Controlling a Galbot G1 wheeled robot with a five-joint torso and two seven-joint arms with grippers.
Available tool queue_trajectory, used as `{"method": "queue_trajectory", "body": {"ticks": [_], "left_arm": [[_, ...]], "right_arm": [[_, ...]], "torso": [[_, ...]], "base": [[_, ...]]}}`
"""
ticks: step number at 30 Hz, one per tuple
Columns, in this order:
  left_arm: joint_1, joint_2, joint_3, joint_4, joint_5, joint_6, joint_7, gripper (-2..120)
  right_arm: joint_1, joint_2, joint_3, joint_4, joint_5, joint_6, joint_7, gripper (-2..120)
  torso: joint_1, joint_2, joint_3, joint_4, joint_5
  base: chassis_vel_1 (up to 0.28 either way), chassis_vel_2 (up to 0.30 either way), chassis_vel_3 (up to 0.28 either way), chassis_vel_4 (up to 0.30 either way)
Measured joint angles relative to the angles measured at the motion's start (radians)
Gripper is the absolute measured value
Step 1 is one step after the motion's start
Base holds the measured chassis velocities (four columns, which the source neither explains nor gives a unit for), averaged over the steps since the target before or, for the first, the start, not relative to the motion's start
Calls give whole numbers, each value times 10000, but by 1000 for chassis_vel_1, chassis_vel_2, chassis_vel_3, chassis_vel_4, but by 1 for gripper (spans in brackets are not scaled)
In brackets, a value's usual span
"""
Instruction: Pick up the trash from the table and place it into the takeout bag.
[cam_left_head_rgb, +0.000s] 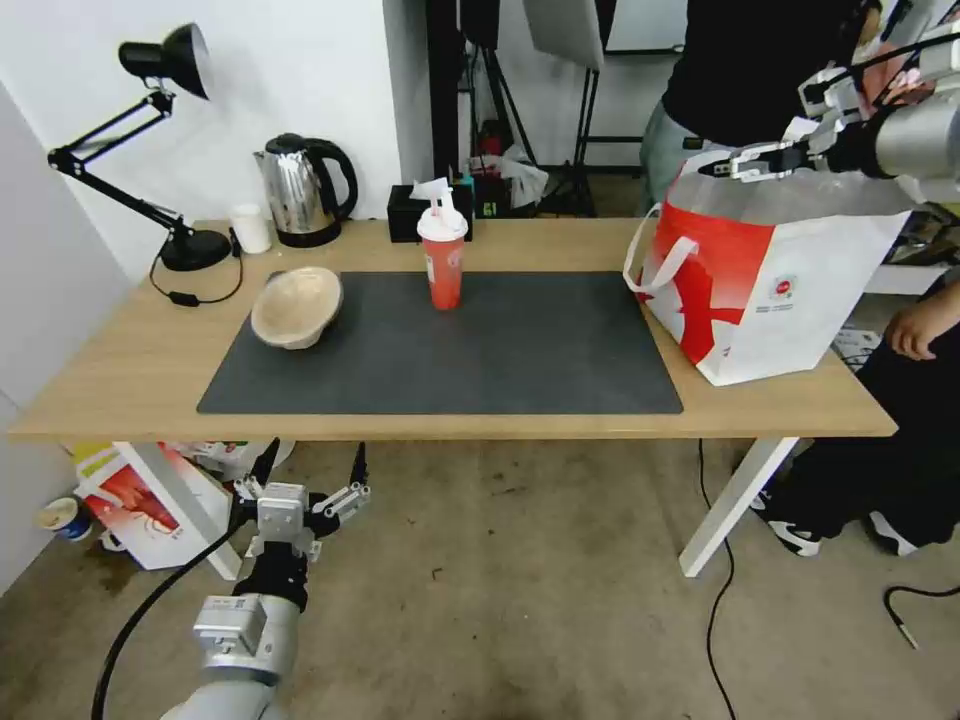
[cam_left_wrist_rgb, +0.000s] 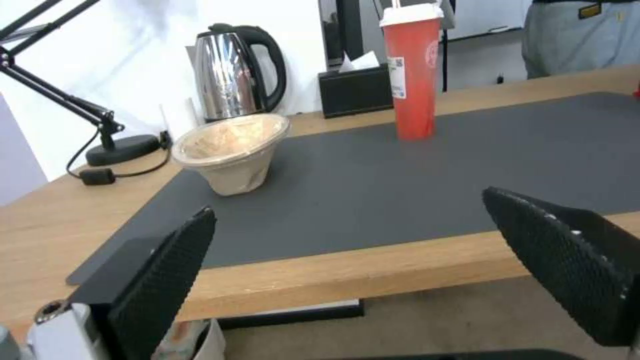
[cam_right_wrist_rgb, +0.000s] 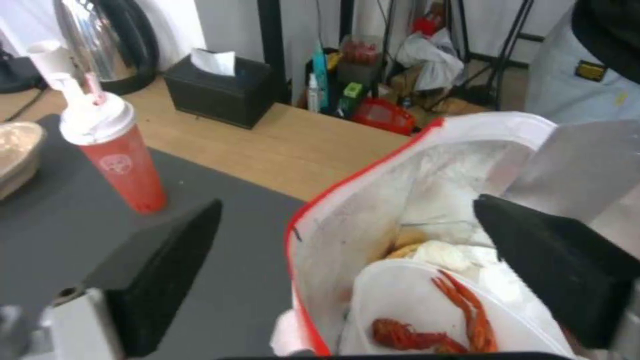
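head view: the right claw (cam_left_head_rgb: 722, 166) hangs over the open mouth of the takeout bag (cam_left_head_rgb: 790, 300), fingers spread and empty. the bag stands upright at the right end of the counter (cam_left_head_rgb: 120, 370), partly on the right edge of the dark grey mat (cam_left_head_rgb: 500, 350).

right wrist view looks down between the two black fingers (cam_right_wrist_rgb: 167, 270) into the foil-lined bag (cam_right_wrist_rgb: 373, 215), where the white plastic bowl (cam_right_wrist_rgb: 413, 300) lies with red crayfish remains in it, on top of crumpled white paper.

the red drink cup (cam_left_head_rgb: 442, 258) with white lid and straw stands upright near the back edge of the mat, just in front of the black tissue box (cam_left_head_rgb: 405, 212). the beige pulp bowl (cam_left_head_rgb: 296, 306) sits tilted at the mat's left edge, its opening turned up and toward the desk lamp (cam_left_head_rgb: 150, 150). a steel kettle (cam_left_head_rgb: 300, 190) stands by the wall behind it.

the left claw (cam_left_head_rgb: 305, 478) hangs a little above counter height in front of the near left edge, fingers wide apart and holding nothing; left wrist view shows it facing the pulp bowl (cam_left_wrist_rgb: 233, 150) and the cup (cam_left_wrist_rgb: 413, 75) across the mat.
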Motion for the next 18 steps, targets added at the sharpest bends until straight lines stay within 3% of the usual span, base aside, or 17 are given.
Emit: {"method": "queue_trajectory", "body": {"ticks": [13,18], "left_arm": [[0,0,0,0,0,0,0,100],[0,0,-1,0,0,0,0,100]], "right_arm": [[346,908,945,151,879,621,677,100],[-499,1337,2130,384,1157,1496,1291,100]], "torso": [[0,0,0,2,-3],[1,0,1,1,3]], "base": [[0,0,0,0],[0,0,0,0]]}}
